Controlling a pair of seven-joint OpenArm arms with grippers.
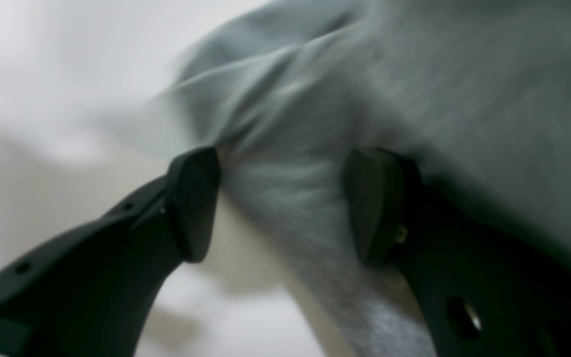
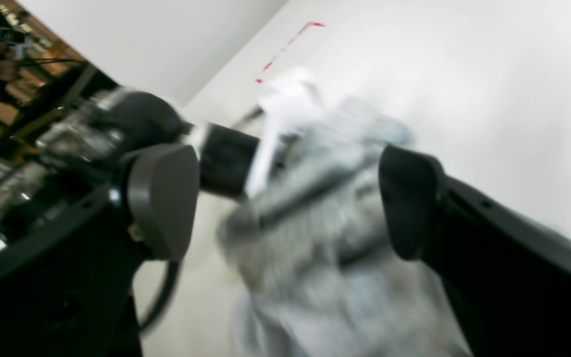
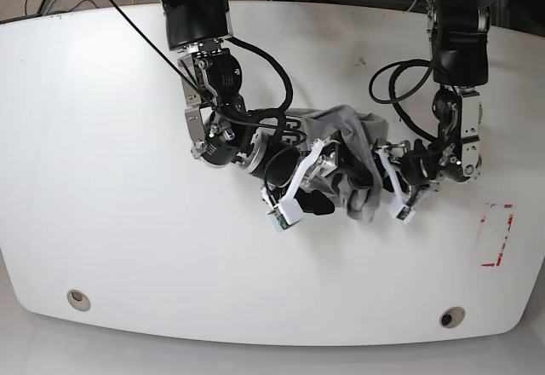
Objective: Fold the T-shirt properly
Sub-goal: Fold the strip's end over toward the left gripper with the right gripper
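Note:
The grey T-shirt (image 3: 353, 136) is bunched in a crumpled heap in the middle of the white table (image 3: 102, 179), between my two arms. In the left wrist view my left gripper (image 1: 285, 203) has its jaws apart, and a blurred fold of the T-shirt (image 1: 414, 89) runs between the pads without being pinched. My right gripper (image 2: 290, 198) also stands wide open, with the T-shirt (image 2: 315, 238) slumped just beyond and between its fingers. In the base view the right gripper (image 3: 332, 183) is at the heap's left side and the left gripper (image 3: 379, 175) at its right side.
Red tape corner marks (image 3: 496, 234) lie on the table to the right of the heap and show in the right wrist view as red tape (image 2: 290, 42). Black cables (image 3: 396, 81) loop off both arms above the cloth. Two round holes (image 3: 78, 298) sit near the front edge.

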